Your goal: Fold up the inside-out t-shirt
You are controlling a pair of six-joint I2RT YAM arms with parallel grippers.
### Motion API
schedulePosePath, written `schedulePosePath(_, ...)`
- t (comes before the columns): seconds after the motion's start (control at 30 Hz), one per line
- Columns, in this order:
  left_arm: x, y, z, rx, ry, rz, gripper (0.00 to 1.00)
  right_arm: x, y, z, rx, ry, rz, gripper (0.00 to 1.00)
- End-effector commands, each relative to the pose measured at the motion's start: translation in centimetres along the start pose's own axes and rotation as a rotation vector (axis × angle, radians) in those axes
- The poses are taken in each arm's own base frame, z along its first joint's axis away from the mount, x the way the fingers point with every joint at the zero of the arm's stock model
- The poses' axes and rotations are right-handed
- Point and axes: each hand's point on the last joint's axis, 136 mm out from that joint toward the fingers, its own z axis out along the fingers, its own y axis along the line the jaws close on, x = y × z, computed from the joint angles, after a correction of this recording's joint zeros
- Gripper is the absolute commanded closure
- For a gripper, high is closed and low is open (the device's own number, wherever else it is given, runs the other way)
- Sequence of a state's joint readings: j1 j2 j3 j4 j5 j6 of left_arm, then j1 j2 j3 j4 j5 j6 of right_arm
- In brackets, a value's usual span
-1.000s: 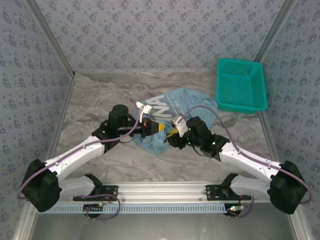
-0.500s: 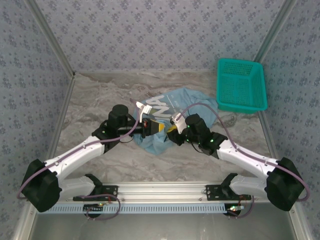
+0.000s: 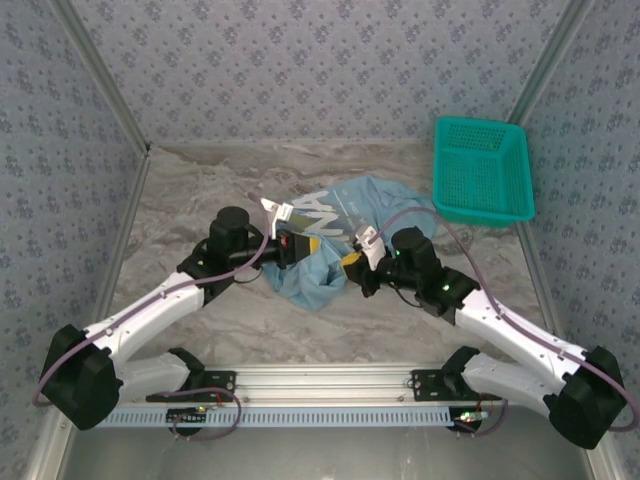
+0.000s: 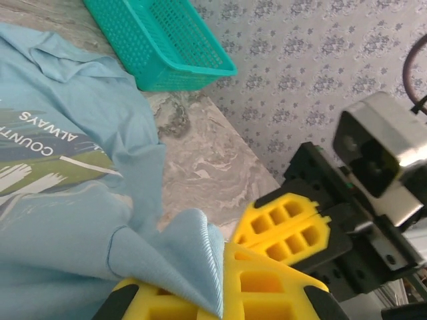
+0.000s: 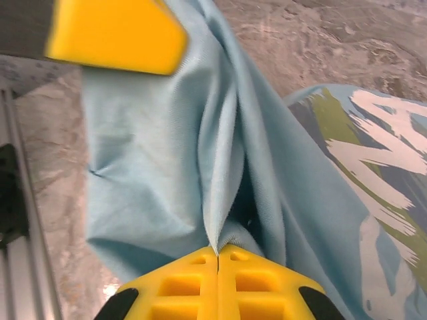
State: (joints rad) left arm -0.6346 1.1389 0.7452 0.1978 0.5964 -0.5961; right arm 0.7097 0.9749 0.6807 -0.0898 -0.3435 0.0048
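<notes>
The inside-out t-shirt [image 3: 375, 200] lies crumpled at mid-table, light blue with white lettering facing up. My left gripper [image 3: 298, 243] is at its near left part, shut on a raised fold of the shirt [image 4: 67, 220]; the cloth runs down between the yellow fingers [image 4: 267, 287]. Just to the right, my right gripper [image 3: 352, 259] is shut on another fold, and the shirt [image 5: 147, 147] rises in a pleat from its closed tips [image 5: 218, 251]. The two grippers are close together, a short stretch of fabric between them.
A teal mesh basket [image 3: 480, 170] stands at the back right, beside the shirt's far edge. Patterned walls close in the table on three sides. A metal rail [image 3: 320, 385] with the arm bases runs along the near edge.
The right gripper has closed on a fold of the shirt and risen slightly. The left gripper, still shut on its fold, has drawn a little to the left.
</notes>
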Motion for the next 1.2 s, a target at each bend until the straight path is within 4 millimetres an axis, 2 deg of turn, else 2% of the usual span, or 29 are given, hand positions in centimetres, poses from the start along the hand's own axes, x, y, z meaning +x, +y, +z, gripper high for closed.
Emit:
schedulePosePath(0.0,-0.3,0.9,-0.2,-0.051,-0.02,-0.001,1.0,-0.4,1.9,-0.7,-0.126,0.005,0.062,1.0)
schedulePosePath(0.1,-0.3,2.4,-0.1,-0.129,-0.016,-0.006,0.98,-2.0,2.3,-1.2,-0.184,-0.045,0.117,1.0)
schedulePosePath(0.2,-0.4,4.1,0.0,-0.221,-0.011,-0.008,0.86,-4.0,2.5,-1.7,-0.24,-0.111,0.19,1.0)
schedulePosePath(0.3,-0.7,7.2,-0.7,-0.412,-0.006,-0.012,0.65,-6.0,2.3,-2.2,-0.27,-0.173,0.251,1.0)
schedulePosePath(0.37,-0.9,8.7,-1.6,-0.527,0.006,0.002,0.55,-7.5,2.1,-2.5,-0.278,-0.217,0.28,1.0)
schedulePosePath(0.43,-1.1,9.2,-2.4,-0.581,0.013,0.02,0.48,-8.8,1.6,-2.3,-0.265,-0.242,0.308,1.0)
schedulePosePath(0.53,-1.6,8.3,-3.8,-0.592,-0.014,0.06,0.37,-9.6,1.2,-1.6,-0.259,-0.237,0.354,1.0)
schedulePosePath(0.63,-2.1,5.9,-5.1,-0.519,-0.083,0.111,0.33,-10.4,0.9,-1.2,-0.251,-0.244,0.379,1.0)
schedulePosePath(0.77,-1.5,0.7,-4.4,-0.277,-0.101,0.201,0.34,-11.1,1.1,-0.7,-0.269,-0.231,0.403,1.0)
schedulePosePath(0.87,-0.4,-1.5,-3.1,-0.211,-0.038,0.286,0.35,-11.0,1.5,-0.6,-0.28,-0.179,0.42,1.0)
schedulePosePath(1.07,-0.1,-2.1,-0.4,-0.248,0.046,0.378,0.36,-10.0,2.0,-1.2,-0.293,-0.083,0.447,1.0)
schedulePosePath(1.17,0.0,-1.3,0.5,-0.273,0.072,0.389,0.43,-10.3,2.0,-2.1,-0.315,-0.081,0.474,1.0)
